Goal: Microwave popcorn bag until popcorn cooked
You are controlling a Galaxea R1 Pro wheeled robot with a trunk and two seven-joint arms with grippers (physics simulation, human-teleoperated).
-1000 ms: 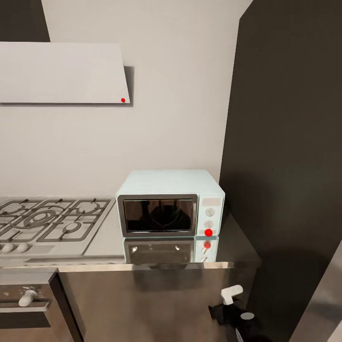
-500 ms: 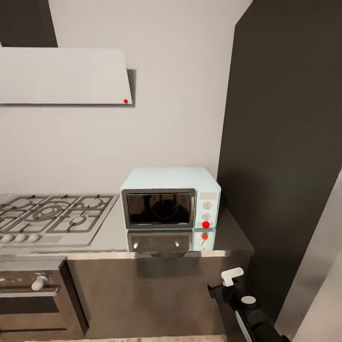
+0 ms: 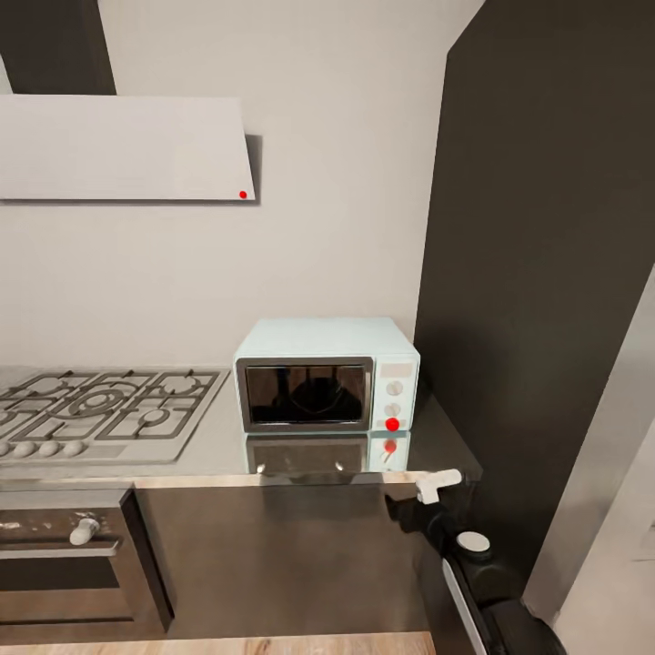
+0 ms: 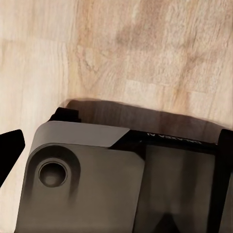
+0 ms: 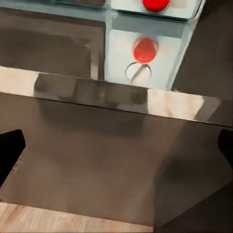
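The mint-blue microwave [image 3: 327, 373] stands on the steel countertop [image 3: 218, 446] with its dark glass door closed and a red button [image 3: 392, 424] on the panel. The popcorn bag and the popcorn are out of view. My right arm [image 3: 459, 546] reaches up at the lower right, just in front of the countertop's front edge. In the right wrist view my right gripper [image 5: 116, 150] is open, facing the cabinet front below the counter edge [image 5: 121, 97], with the microwave's reflection above. My left gripper [image 4: 116, 145] is open over the wood floor and my own base.
A grey gas hob [image 3: 100, 409] lies left of the microwave, with a dark oven [image 3: 64, 564] below it and a white hood [image 3: 123, 150] above. A tall dark cabinet [image 3: 537, 273] rises right of the counter. Pale wood floor [image 3: 227, 644] shows below.
The view has drawn back from the counter, so the microwave looks smaller and more floor shows. My right arm has risen toward the counter's front edge.
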